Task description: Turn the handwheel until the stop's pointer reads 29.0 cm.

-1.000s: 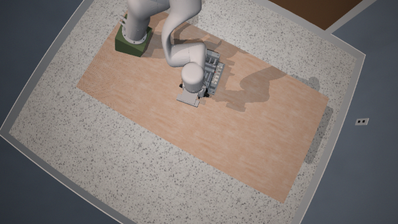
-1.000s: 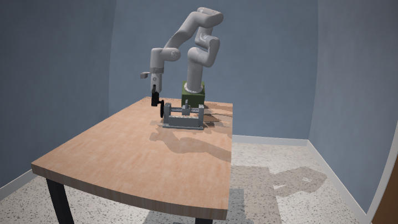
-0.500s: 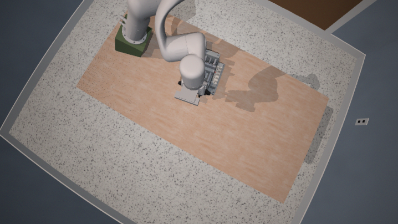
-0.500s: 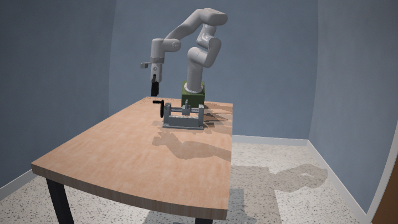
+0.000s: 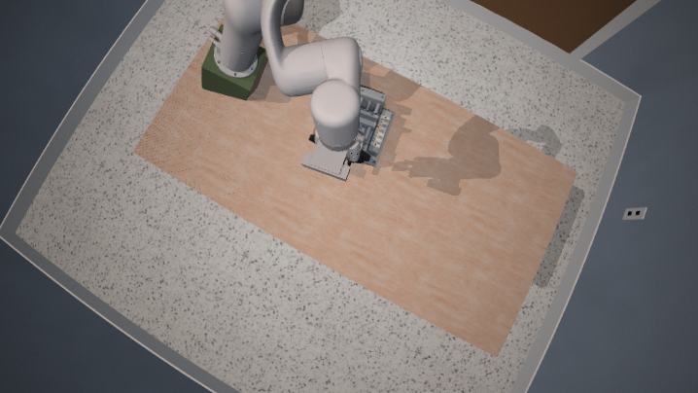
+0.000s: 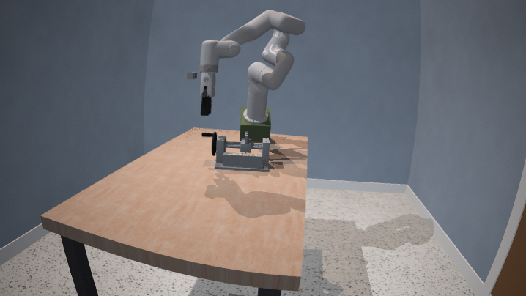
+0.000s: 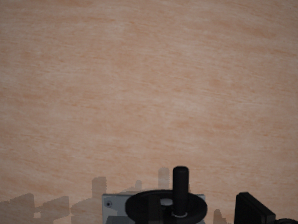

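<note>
A grey fixture (image 6: 242,154) with a screw rail and a sliding stop (image 6: 245,142) stands on the wooden table near the arm's green base (image 6: 255,124). Its black handwheel (image 6: 213,145) sits at the left end, with a black crank handle (image 6: 208,134) sticking out. My gripper (image 6: 205,106) hangs open and empty well above the handwheel, clear of it. In the wrist view the handwheel (image 7: 165,207) and its handle (image 7: 180,185) lie below me, with one finger (image 7: 254,223) at the right edge. In the top view the arm covers the handwheel and part of the fixture (image 5: 375,129). The scale reading is too small to tell.
The wooden table (image 6: 191,206) stretches wide toward the front. The arm's base block stands just behind the fixture. Grey walls and a speckled floor surround the table.
</note>
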{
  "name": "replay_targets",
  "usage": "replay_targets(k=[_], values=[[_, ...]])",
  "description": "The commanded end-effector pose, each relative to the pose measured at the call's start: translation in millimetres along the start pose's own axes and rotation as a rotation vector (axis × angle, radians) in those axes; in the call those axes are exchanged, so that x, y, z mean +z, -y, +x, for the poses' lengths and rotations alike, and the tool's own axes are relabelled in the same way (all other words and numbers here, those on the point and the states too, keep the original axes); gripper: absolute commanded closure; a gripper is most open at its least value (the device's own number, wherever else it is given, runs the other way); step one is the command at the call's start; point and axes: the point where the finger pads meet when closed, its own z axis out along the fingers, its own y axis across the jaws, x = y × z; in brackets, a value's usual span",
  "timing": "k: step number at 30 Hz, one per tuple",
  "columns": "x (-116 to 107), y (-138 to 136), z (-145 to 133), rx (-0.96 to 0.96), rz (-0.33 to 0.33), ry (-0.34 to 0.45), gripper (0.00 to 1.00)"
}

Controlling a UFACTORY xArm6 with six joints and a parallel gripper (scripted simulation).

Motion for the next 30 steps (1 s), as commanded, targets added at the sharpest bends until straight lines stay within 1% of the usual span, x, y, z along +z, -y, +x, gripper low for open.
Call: replay_targets(k=[1,10,13,16,18,22,28,29,30], values=[[-3.0,1.0,0.4,-0.001,0.003,-0.002,0.43],[-3.0,1.6,-2.5,-0.001,0.003,-0.002,0.43],[-3.0,2.9,-10.0,-0.001,0.003,-0.002,0.43],[-2.9,5.2,-23.2,-0.001,0.003,-0.002,0.43],[-2.9,5.2,-23.2,-0.001,0.003,-0.002,0.43],[-2.9,9.7,-48.5,-0.001,0.003,-0.002,0.43],[-2.9,18.1,-95.8,-0.001,0.003,-0.002,0.43],[-2.9,18.1,-95.8,-0.001,0.003,-0.002,0.43],[-2.9,19.6,-104.1,-0.001,0.003,-0.002,0.43]])
